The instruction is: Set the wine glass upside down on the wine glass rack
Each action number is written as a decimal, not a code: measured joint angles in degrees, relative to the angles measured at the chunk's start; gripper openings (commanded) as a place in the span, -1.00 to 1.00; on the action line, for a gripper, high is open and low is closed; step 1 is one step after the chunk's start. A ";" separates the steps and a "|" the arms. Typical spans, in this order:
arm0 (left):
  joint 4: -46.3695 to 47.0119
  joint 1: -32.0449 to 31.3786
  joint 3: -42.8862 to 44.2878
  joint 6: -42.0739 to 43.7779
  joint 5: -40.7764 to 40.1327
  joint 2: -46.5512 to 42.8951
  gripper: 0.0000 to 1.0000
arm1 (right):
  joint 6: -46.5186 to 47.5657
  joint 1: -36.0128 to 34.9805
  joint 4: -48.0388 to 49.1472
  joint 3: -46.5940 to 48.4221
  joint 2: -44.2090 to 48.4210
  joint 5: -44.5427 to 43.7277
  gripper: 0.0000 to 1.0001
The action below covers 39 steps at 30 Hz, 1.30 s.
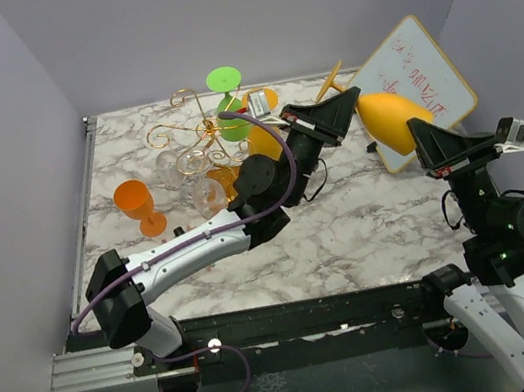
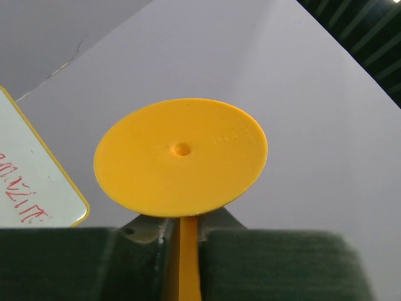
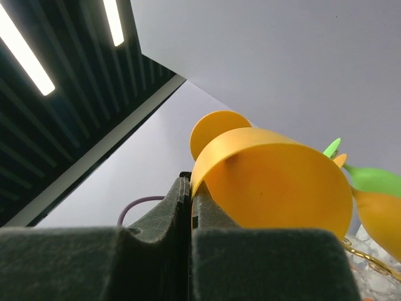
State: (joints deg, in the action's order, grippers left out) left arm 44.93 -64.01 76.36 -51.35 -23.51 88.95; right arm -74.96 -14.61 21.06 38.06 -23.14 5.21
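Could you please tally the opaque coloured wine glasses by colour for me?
Yellow wine glasses: 2
Green wine glass: 1
Orange wine glass: 1
Total: 4

Bright, even indoor light; soft shadows.
Ceiling strip lights (image 3: 25,59) blaze white in the right wrist view. The marble table (image 1: 368,218) carries only faint shadows beneath the arms. Close to each wrist lens the dark fingers (image 2: 276,263) blur, and the wine glass (image 2: 182,157) seems slightly soft.
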 measured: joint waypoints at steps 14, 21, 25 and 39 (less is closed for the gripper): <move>2.40 -0.20 -3.52 13.25 3.67 -0.33 -1.00 | 8.76 0.00 -36.79 15.63 0.59 -7.17 0.50; 0.50 -0.35 -11.96 23.61 3.15 -5.77 -1.00 | 13.29 -0.04 -52.22 19.87 -1.51 -13.40 0.47; -3.37 -0.31 -14.19 27.45 2.78 -9.40 -1.00 | 16.46 -0.04 -56.06 23.54 -6.62 -13.55 0.47; -18.75 -0.31 -28.44 42.77 14.47 -29.00 -1.00 | 27.17 -0.04 -44.65 23.32 -17.90 12.68 0.47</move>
State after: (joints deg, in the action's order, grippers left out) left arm 26.17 -64.31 47.92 -8.58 -9.04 59.94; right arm -47.79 -14.66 -23.59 61.39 -41.04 17.89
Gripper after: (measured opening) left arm 0.038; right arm 0.735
